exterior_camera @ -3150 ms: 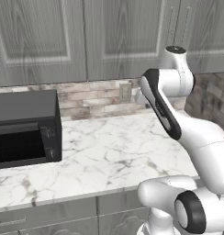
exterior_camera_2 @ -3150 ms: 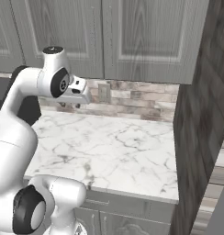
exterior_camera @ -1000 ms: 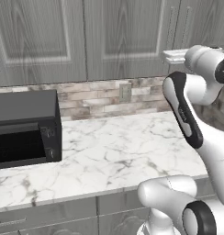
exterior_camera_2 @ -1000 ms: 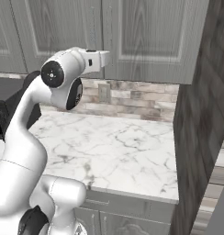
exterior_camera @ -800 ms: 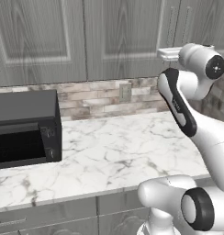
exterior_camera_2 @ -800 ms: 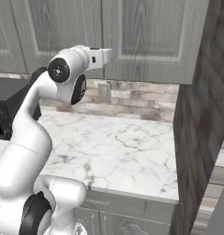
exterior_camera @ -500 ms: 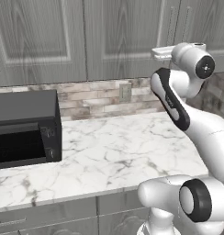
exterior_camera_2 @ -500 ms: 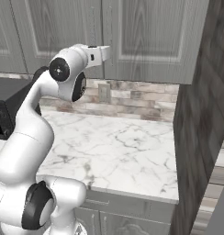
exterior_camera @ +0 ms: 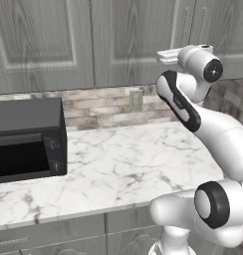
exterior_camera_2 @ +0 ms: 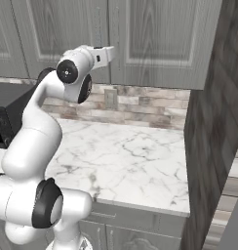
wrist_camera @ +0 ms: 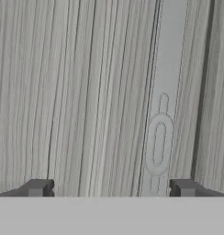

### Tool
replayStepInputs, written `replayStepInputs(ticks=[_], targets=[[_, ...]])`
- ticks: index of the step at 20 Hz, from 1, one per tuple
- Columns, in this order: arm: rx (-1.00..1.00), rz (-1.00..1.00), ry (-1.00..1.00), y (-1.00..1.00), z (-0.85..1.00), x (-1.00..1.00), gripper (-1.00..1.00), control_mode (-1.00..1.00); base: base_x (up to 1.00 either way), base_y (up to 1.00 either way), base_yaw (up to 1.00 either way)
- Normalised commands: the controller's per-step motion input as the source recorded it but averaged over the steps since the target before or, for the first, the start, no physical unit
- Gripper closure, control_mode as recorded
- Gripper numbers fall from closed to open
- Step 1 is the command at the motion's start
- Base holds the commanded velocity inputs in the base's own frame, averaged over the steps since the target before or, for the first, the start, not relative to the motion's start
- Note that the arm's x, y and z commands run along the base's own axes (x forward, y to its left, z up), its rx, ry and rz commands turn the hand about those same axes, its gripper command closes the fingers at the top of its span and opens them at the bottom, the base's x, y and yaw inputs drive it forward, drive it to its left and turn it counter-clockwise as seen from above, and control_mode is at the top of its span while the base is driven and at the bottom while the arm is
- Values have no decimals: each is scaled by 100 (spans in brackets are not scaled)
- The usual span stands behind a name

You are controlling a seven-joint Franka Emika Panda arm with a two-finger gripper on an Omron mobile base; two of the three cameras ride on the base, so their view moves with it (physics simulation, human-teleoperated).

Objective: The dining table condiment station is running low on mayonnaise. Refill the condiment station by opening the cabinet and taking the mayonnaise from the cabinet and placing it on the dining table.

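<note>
Grey wood-grain fronts of the cabinet (exterior_camera: 128, 45) stand shut, so presumably hiding the mayonnaise inside (no jar on show anywhere). Raised high, with the gripper (wrist_camera: 109, 187) spread wide and holding nothing, close to the door face. Slim metal handle (wrist_camera: 159, 142) lies right of centre between the fingertips (wrist_camera: 36, 187), nearer the right one. Best done by shifting sideways until the bar sits midway, then easing forward so both tips pass either side before closing. Worth keeping the pull level and swinging outward along the hinge arc, to avoid slipping off the thin bar. Marble counter (exterior_camera: 123, 164) and black microwave (exterior_camera: 26, 137) below play no part yet.
</note>
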Motion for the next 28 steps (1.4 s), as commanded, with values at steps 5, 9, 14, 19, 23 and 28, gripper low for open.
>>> replayStepInputs(ticks=[5, 9, 14, 19, 23, 28], targets=[[0, 7, 0, 0, 0, 42, 100, -100, 0, 0, 0], [0, 4, 1, 0, 0, 39, 100, -100, 0, 0, 0], [0, 1, 3, 0, 0, 45, 100, -100, 0, 0, 0], [0, 0, 3, 0, 0, 46, 100, -100, 0, 0, 0], [0, 0, 4, 0, 0, 10, 100, -100, 0, 0, 0], [0, 0, 0, 0, -3, 11, 100, -100, 0, 0, 0]])
